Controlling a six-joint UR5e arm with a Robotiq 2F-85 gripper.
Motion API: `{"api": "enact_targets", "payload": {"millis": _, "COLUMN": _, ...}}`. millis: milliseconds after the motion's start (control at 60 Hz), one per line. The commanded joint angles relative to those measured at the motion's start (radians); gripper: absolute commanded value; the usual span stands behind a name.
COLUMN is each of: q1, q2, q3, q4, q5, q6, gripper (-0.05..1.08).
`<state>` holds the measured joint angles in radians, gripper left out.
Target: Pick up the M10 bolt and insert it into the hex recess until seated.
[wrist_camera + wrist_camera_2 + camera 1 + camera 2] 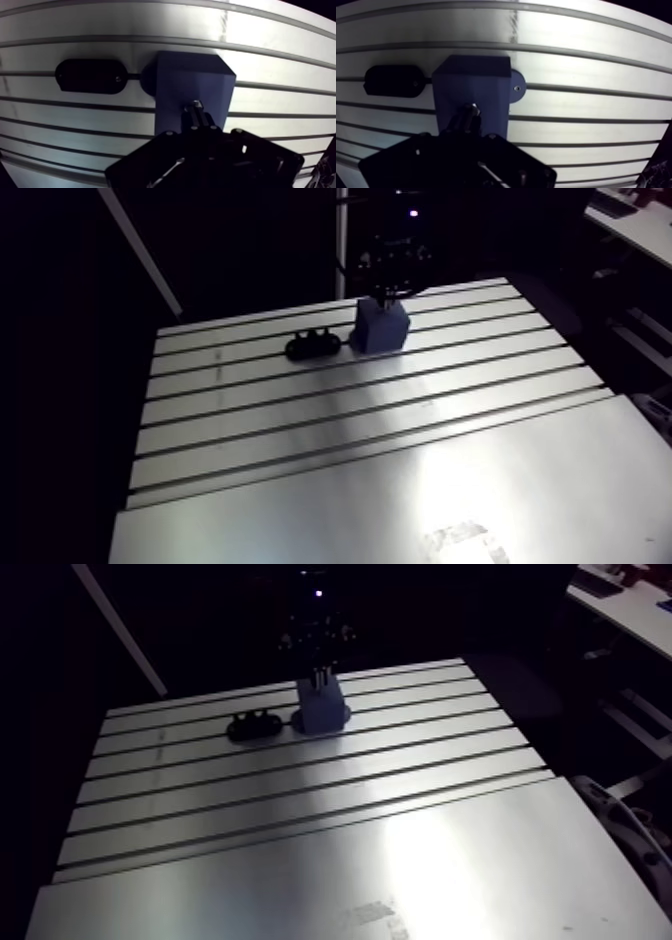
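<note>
A blue block (381,326) stands on the slotted table (350,428) near its far edge, with a round base flange (517,86) screwed down. My gripper (388,288) hangs directly over the block's top. In the wrist view the gripper (197,114) has its dark fingers drawn close together over the blue block (192,82). A short metallic bolt (471,110) shows between them, its shiny end just above the block's top face. The hex recess is hidden under the bolt and fingers.
A low black oval holder (313,345) lies on the table just beside the blue block, a small gap from its base in the wrist view (90,76). Long slots run across the table. A bright glare patch (450,488) covers the near plate.
</note>
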<state>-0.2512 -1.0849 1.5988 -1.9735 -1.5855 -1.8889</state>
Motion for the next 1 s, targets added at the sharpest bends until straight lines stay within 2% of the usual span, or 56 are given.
{"api": "enact_targets", "payload": {"millis": 17, "q1": 0.003, "q2": -0.005, "q3": 0.000, "q4": 0.001, "q5": 0.000, "q6": 0.000, "gripper": 1.08}}
{"api": "enact_targets", "payload": {"millis": 433, "q1": 0.004, "q2": -0.012, "q3": 0.002, "q4": 0.009, "q5": -0.004, "q6": 0.000, "gripper": 1.03}}
{"api": "enact_targets", "payload": {"millis": 450, "q1": 0.005, "q2": -0.015, "q3": 0.002, "q4": 0.009, "q5": -0.008, "q6": 0.000, "gripper": 0.96}}
{"api": "enact_targets", "payload": {"millis": 467, "q1": 0.005, "q2": -0.015, "q3": 0.002, "q4": 0.009, "q5": -0.008, "q6": 0.000, "gripper": 0.96}}
{"api": "enact_targets", "payload": {"millis": 483, "q1": 0.006, "q2": -0.015, "q3": 0.002, "q4": 0.008, "q5": -0.014, "q6": 0.000, "gripper": 0.80}}
{"api": "enact_targets", "payload": {"millis": 500, "q1": 0.006, "q2": -0.015, "q3": 0.002, "q4": 0.008, "q5": -0.014, "q6": 0.000, "gripper": 0.80}}
{"api": "enact_targets", "payload": {"millis": 517, "q1": 0.006, "q2": -0.016, "q3": 0.001, "q4": 0.009, "q5": -0.019, "q6": 0.000, "gripper": 0.52}}
{"api": "enact_targets", "payload": {"millis": 533, "q1": 0.006, "q2": -0.016, "q3": 0.001, "q4": 0.009, "q5": -0.019, "q6": 0.000, "gripper": 0.52}}
{"api": "enact_targets", "payload": {"millis": 550, "q1": 0.006, "q2": -0.016, "q3": -0.001, "q4": 0.012, "q5": -0.022, "q6": 0.000, "gripper": 0.22}}
{"api": "enact_targets", "payload": {"millis": 567, "q1": 0.006, "q2": -0.016, "q3": -0.001, "q4": 0.012, "q5": -0.022, "q6": 0.000, "gripper": 0.22}}
{"api": "enact_targets", "payload": {"millis": 583, "q1": 0.007, "q2": -0.016, "q3": -0.002, "q4": 0.020, "q5": -0.027, "q6": 0.001, "gripper": 0.03}}
{"api": "enact_targets", "payload": {"millis": 600, "q1": 0.007, "q2": -0.016, "q3": -0.003, "q4": 0.026, "q5": -0.030, "q6": 0.001, "gripper": 0.01}}
{"api": "enact_targets", "payload": {"millis": 1000, "q1": 0.007, "q2": -0.023, "q3": -0.012, "q4": 0.047, "q5": -0.032, "q6": 0.001, "gripper": 0.00}}
